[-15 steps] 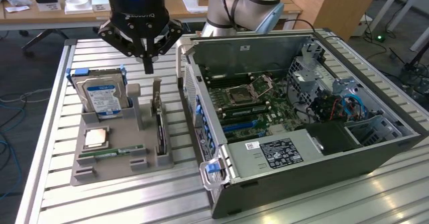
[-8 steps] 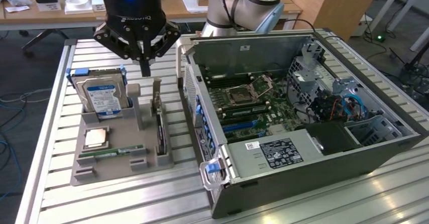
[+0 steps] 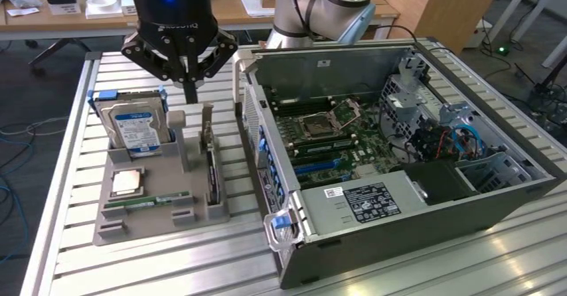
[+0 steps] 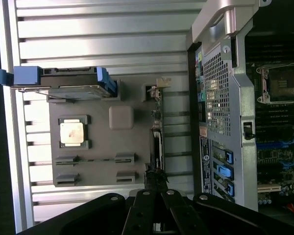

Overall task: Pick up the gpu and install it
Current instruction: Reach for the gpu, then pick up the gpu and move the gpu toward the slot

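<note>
The gpu [image 3: 211,168] stands on its long edge in the slot of the grey holder tray [image 3: 158,211] nearest the open computer case [image 3: 425,224]; in the wrist view the gpu [image 4: 157,137] shows edge-on as a thin dark strip. It looks light and stiff but fragile: a bare board, best pinched across its flat faces near the top edge, well clear of the connector edge sitting down in the slot, and kept upright so it does not twist. The gripper [image 3: 190,97] hangs above the gpu, its fingers [image 3: 190,85] pressed together on nothing. White lettering on the gripper body appears upright and seems to read Robotiq. The hard drive [image 3: 133,130] carries a blue-and-white label, and the power supply [image 3: 368,202] has a black one; neither is legible.
</note>
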Robot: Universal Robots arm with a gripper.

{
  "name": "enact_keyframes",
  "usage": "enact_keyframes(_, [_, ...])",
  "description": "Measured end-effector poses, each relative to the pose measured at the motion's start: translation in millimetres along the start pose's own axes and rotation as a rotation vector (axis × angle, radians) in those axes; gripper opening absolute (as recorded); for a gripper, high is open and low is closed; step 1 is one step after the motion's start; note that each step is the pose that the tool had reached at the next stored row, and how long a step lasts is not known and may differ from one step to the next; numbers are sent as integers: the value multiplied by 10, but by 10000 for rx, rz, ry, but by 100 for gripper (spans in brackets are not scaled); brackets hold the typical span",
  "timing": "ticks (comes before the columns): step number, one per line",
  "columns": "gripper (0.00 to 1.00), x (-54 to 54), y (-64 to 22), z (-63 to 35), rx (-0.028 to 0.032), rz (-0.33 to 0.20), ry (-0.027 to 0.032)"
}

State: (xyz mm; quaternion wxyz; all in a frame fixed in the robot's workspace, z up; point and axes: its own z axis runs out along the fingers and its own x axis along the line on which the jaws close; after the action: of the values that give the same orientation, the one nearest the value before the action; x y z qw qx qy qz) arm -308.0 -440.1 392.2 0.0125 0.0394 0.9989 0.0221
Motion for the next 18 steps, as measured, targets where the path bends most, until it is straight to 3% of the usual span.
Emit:
enact_keyframes(13, [11,0,-1,0,1,-1,0])
enact_keyframes(15, [23,0,-1,0,1,-1,1])
enact_keyframes(18, [29,0,-1,0,1,-1,0])
